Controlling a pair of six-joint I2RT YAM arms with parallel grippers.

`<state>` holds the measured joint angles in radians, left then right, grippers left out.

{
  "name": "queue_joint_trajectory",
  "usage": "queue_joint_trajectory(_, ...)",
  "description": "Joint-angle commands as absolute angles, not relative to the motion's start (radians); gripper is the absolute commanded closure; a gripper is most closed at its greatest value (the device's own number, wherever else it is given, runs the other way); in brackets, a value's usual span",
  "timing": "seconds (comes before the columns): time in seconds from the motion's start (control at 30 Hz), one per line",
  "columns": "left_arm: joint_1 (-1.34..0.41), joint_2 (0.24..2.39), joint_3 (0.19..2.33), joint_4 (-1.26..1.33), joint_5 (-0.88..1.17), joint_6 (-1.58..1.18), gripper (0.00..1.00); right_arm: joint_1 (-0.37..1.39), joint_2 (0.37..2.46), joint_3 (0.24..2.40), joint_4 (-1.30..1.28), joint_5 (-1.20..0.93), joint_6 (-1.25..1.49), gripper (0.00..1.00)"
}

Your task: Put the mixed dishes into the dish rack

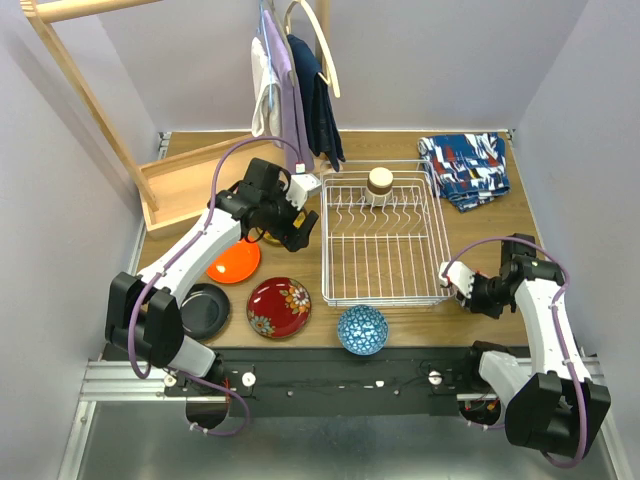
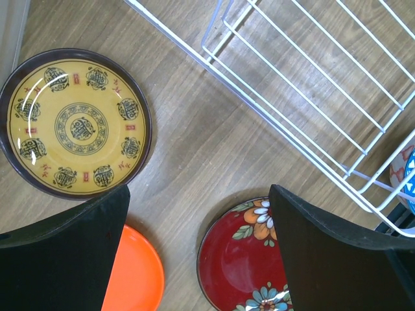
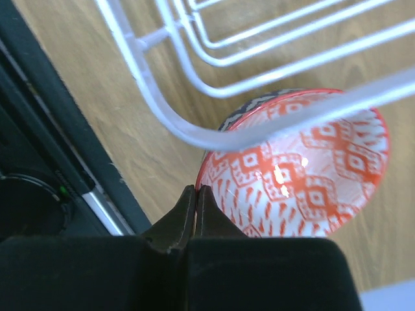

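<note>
Released left end effector (image 2: 198, 189) hovers above the worktop beside the dish rack; right end effector (image 3: 196, 189), clenched, sits at the pink bowl (image 3: 292, 168).

1. Brown wooden worktop (image 2: 188, 136): fine grain, low sheen.
2. White rectangular wire dish rack (image 1: 383, 300): smooth coated metal.
3. Round yellow-patterned plate (image 2: 74, 123): glossy glaze, bright reflections.
4. Round red floral plate (image 2: 233, 259): shiny, lacquer-like.
5. Round orange plate (image 2: 136, 275): smooth, duller.
6. Red-and-white patterned bowl (image 3: 305, 162): glossy glazed ceramic.
7. Blue-red patterned cloth (image 1: 465, 168): soft, creased fabric.
</note>
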<state>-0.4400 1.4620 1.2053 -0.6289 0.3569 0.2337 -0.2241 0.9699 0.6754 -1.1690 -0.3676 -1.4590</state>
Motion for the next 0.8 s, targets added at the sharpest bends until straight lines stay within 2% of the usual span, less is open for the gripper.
queue_joint_trajectory(0.0,-0.436,1.479,1.246,-0.606,0.393,0.218,0.03,-0.222,0.969,0.754,-1.127,-0.276,-1.381,0.99)
queue_joint_trajectory(0.2,-0.437,1.483,1.267,-0.603,0.406,0.210,0.03,-0.224,1.003,0.889,-1.152,-0.192,-1.275,0.99)
queue_joint_trajectory(0.37,-0.437,1.482,1.261,-0.583,0.407,0.193,0.03,-0.224,1.052,1.104,-1.177,-0.193,-1.126,0.99)
queue_joint_trajectory(0.47,-0.437,1.473,1.240,-0.569,0.408,0.170,0.04,-0.224,1.113,1.260,-1.167,-0.261,-0.978,0.99)
queue_joint_trajectory(0.6,-0.439,1.459,1.198,-0.557,0.437,0.146,0.05,-0.224,1.238,1.475,-1.161,-0.516,-0.714,0.99)
queue_joint_trajectory(0.77,-0.460,1.439,1.149,-0.540,0.445,0.123,0.06,-0.222,1.325,1.514,-1.034,-0.761,-0.369,0.99)
